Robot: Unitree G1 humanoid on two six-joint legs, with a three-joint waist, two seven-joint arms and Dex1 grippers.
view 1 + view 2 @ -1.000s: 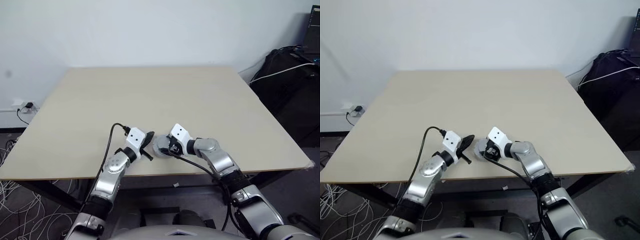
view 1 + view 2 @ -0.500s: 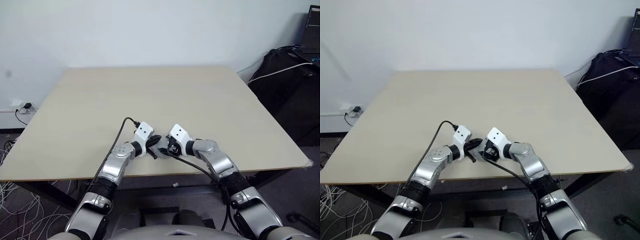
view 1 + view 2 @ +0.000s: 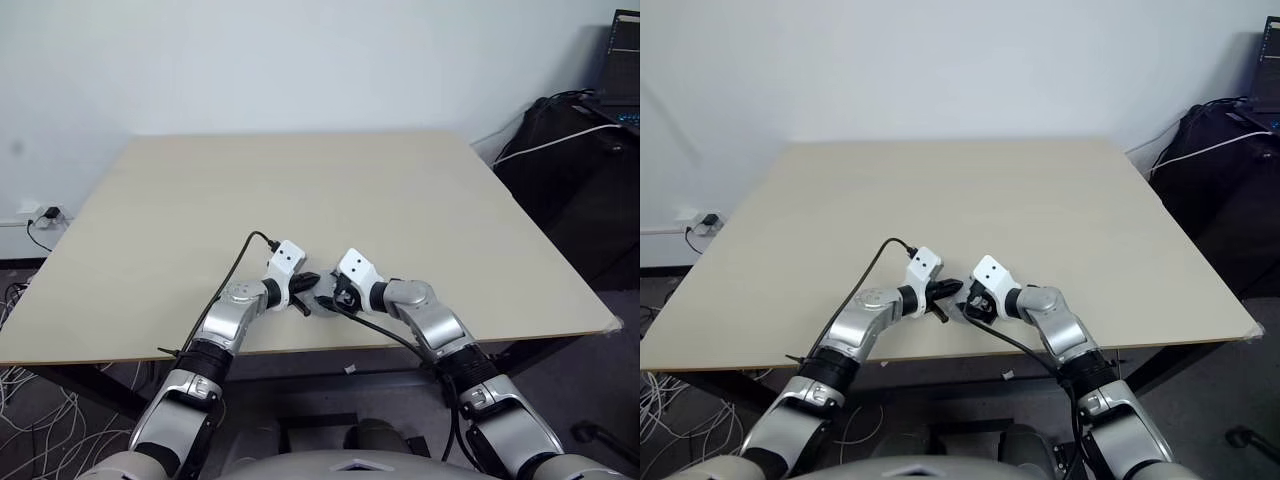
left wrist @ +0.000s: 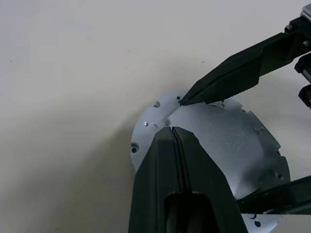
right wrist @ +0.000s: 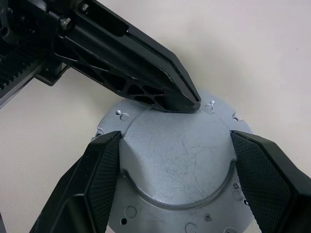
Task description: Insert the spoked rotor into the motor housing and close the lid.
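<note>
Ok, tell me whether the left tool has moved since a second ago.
Yes. The left tool, shut, has swung in toward the right tool, from clear of the lid to tips on it.

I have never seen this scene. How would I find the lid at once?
Look at the beige table and go to its near edge, where the two grippers meet. The lid lies between the spread fingers of the right gripper, with the shut tip of the left gripper at its rim. It is a silvery-grey disc with a raised centre and small holes around the flange.
</note>
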